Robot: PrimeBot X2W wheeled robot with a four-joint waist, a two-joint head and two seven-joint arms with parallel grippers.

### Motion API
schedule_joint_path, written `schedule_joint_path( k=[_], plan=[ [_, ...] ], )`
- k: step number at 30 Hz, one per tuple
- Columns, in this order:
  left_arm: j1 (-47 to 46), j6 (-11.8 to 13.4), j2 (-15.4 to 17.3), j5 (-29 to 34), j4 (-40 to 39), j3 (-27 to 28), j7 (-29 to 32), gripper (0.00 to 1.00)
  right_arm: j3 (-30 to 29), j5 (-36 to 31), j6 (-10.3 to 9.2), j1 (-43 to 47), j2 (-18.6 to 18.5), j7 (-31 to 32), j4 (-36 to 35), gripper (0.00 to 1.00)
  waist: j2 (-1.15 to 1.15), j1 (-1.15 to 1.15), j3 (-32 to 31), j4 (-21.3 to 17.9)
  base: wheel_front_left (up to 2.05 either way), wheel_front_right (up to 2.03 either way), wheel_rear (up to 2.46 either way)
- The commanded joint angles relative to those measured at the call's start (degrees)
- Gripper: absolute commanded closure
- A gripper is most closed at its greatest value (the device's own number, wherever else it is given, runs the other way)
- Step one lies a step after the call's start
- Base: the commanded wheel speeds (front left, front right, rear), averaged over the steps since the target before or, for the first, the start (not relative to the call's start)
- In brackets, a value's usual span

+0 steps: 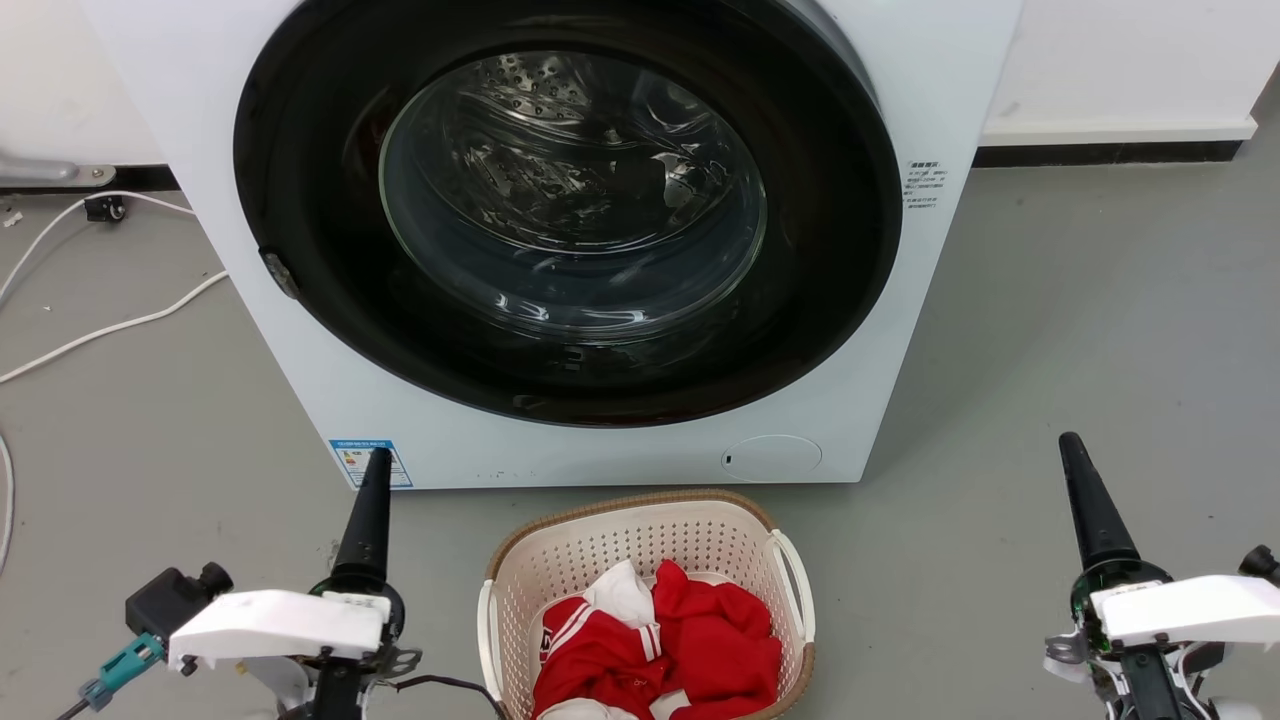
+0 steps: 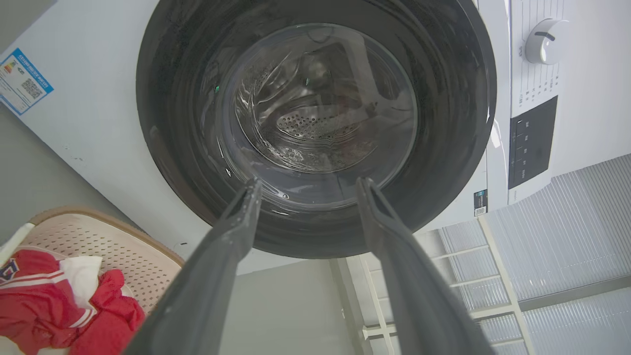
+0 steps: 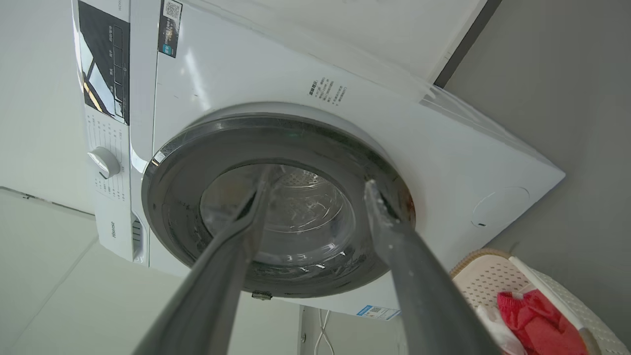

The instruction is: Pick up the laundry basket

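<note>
Left gripper [image 1: 378, 462] and right gripper [image 1: 1072, 445]: each pair of fingers parted wide in the wrist views, nothing held. The laundry basket [image 1: 640, 545] stands on the grey floor [image 1: 1050, 330] at 6 o'clock in the head view. The left gripper is at its 9 o'clock and the right gripper at its 3 o'clock, farther off; neither touches it. Basket: cream perforated plastic, rounded corners, brown woven-look rim, white loop handles, with a red-and-white garment [image 1: 700, 640] heaped inside. Just beyond, at its 12 o'clock: white washing machine [image 1: 930, 300], round dark door, glass bowl, perforated metal drum. Blue-bordered label [image 2: 22, 79], print illegible.
</note>
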Motion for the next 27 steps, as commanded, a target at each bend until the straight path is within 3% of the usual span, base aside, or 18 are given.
schedule_joint_path(
  k=[1,12,27],
  plan=[
    [-1.45,0.27,0.2,2.7,-1.38,-0.48,-0.56,0.0,0.29,-3.08,0.01,-0.49,-0.16,-0.62,-1.53,0.0,0.0,0.0,0.01,0.0,0.0,0.0,0.0],
    [-1.54,1.68,0.2,15.77,-1.9,-2.25,-2.95,0.0,1.63,-18.53,0.01,-0.01,-0.38,-2.99,-2.94,0.0,0.0,0.0,0.03,0.04,0.0,0.0,0.0],
    [-1.54,2.98,0.2,28.91,-1.86,-4.01,-5.8,0.0,3.18,-32.9,0.02,0.58,-0.51,-4.82,-3.07,0.0,0.0,0.0,0.09,0.08,0.0,0.0,0.0]
  ],
)
